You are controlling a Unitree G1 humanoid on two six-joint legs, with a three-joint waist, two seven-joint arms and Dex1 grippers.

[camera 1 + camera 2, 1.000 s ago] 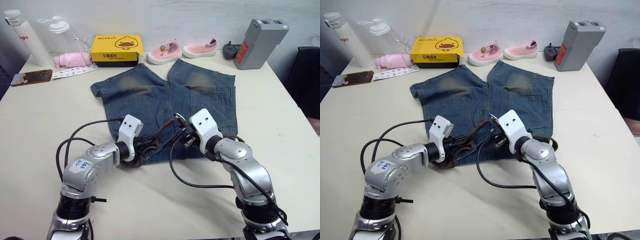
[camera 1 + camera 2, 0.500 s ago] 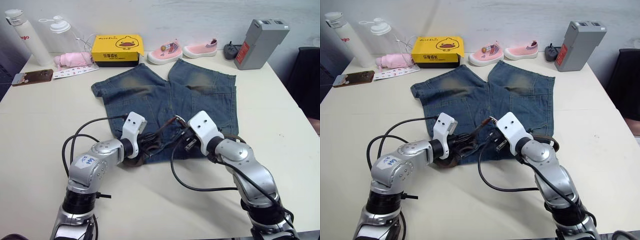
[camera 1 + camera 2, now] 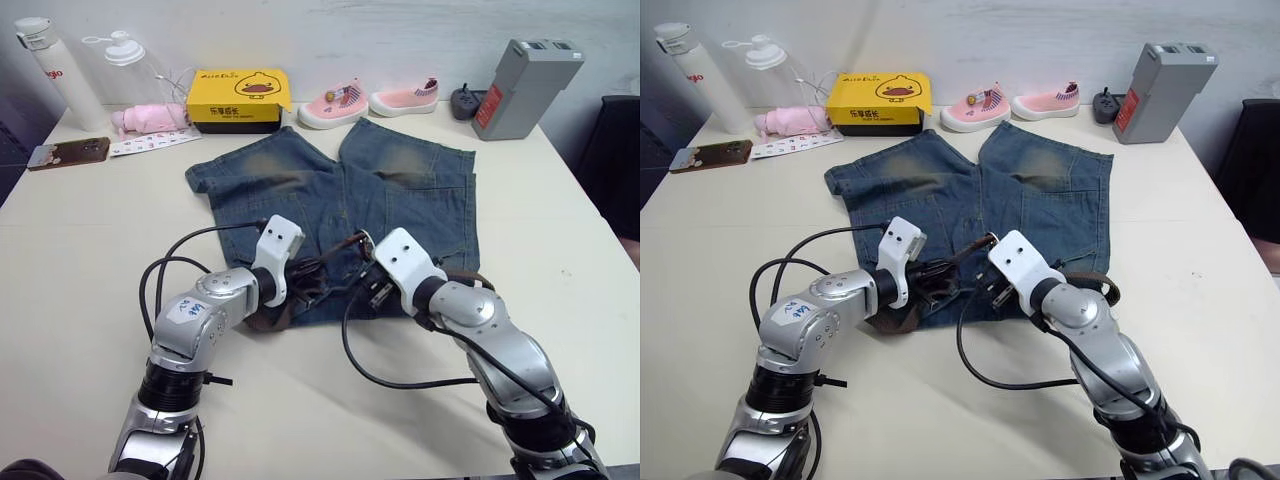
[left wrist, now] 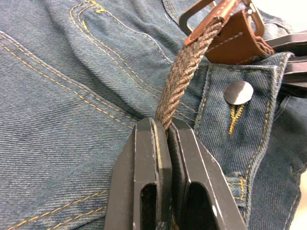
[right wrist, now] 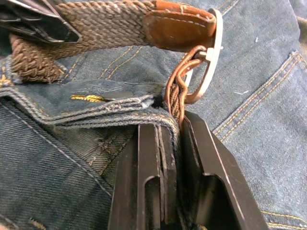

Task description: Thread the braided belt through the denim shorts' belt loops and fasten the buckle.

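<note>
The fastening step is in hand at the waistband of the denim shorts (image 3: 340, 190), spread on the worktop (image 3: 80, 240). The braided belt (image 4: 175, 84) is gripped by the left hand (image 4: 165, 143); its buckle end, with the tip at the frame, is pinched by the right hand (image 5: 175, 129). Next, the tip should be drawn through and the prong seated.

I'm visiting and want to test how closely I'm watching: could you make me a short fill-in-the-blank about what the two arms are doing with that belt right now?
1. The left gripper has its fingers shut on the braided ____.
2. The buckle is made of silver ____.
3. Both arms work over the blue denim ____, spread on the table.
4. Behind them sits a box coloured ____, beside a pair of pink shoes.

Missing words: belt; metal; shorts; yellow
</note>
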